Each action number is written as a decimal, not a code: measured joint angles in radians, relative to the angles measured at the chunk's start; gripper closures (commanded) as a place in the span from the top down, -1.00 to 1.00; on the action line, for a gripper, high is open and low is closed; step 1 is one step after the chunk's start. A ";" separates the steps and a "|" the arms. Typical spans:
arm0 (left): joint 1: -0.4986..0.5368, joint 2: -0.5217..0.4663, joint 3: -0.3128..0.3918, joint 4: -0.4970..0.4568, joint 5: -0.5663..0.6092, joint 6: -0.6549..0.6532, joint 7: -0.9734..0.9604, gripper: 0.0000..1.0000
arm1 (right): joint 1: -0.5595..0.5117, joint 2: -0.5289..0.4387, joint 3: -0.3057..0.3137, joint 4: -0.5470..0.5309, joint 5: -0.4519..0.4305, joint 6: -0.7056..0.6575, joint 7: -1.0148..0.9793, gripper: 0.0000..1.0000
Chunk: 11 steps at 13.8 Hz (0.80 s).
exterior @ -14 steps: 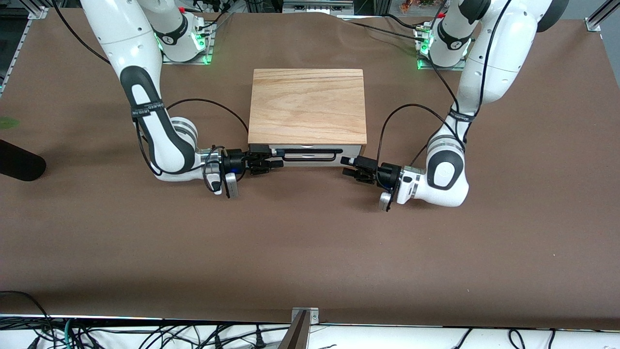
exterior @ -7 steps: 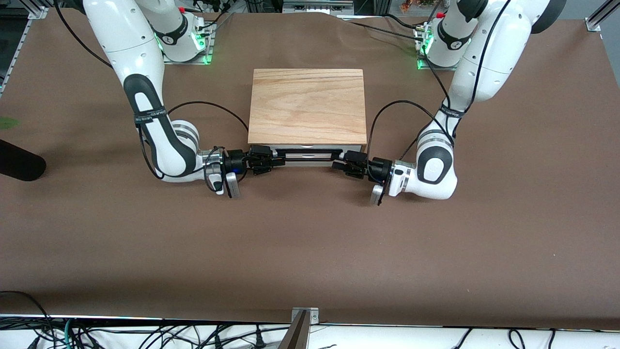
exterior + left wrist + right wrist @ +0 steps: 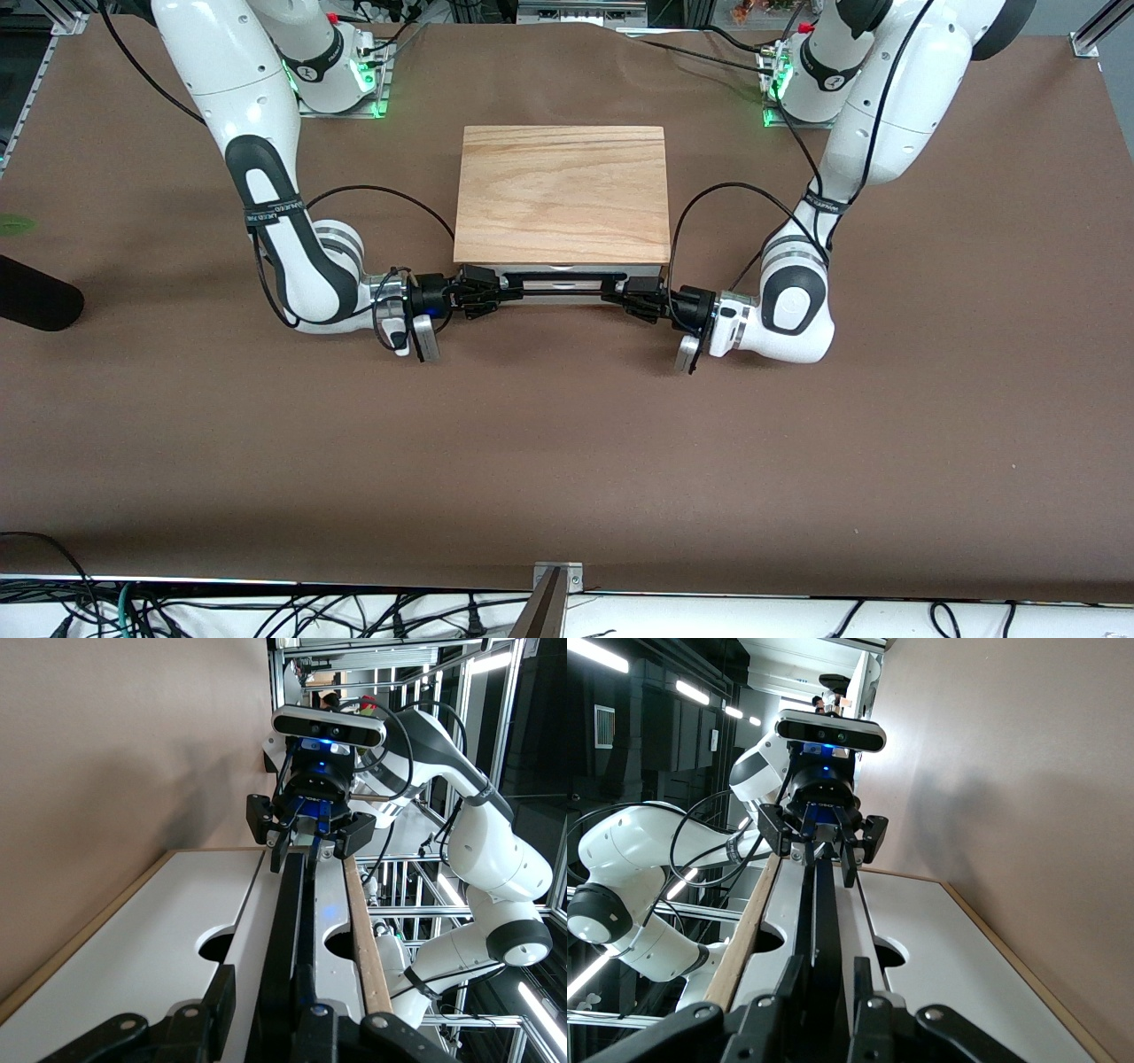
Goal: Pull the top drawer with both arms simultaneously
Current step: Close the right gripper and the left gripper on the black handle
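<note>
Two white jointed arms with black joint bands, one light-wood box, one top drawer, one bar handle, all on one brown matte table

Box flat and rectangular, with a pale, strongly grained top board, set midway between the two bases. Top drawer shut flush in the box face that looks toward the front camera; smooth white front panel, edged in light wood. Two rounded cut-outs seen in the white fronts from the left wrist view, one on each side of the bar. Bar handle thin, black and straight, running along the middle of the panel, short of its ends.

Left gripper low at the handle's end toward the left arm's end of the table, lying level and pointing along the bar; black fingers apart, straddling the bar with a slim gap on one side. Same gripper seen head-on from the right wrist view, under its blue-lit camera.

Right gripper level at the handle's other end, toward the right arm's end of the table, fingers closed against the bar on both sides. Same gripper facing the left wrist camera along the bar, pinching it
</note>
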 measured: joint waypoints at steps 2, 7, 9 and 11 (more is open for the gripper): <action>-0.001 0.000 -0.011 -0.001 -0.012 0.002 0.000 -0.66 | 0.000 0.000 0.000 0.002 0.001 -0.003 0.000 -0.80; -0.001 -0.001 -0.014 -0.002 -0.015 0.000 0.003 -0.88 | -0.001 -0.001 0.000 0.002 0.003 -0.007 0.011 -0.82; -0.001 0.000 -0.014 -0.002 -0.015 0.000 0.003 -0.88 | -0.001 -0.001 0.000 0.002 0.003 -0.007 0.011 -0.82; 0.000 -0.001 -0.014 -0.002 -0.015 0.000 0.004 -0.89 | -0.001 -0.001 0.000 0.003 0.003 -0.006 0.011 -0.82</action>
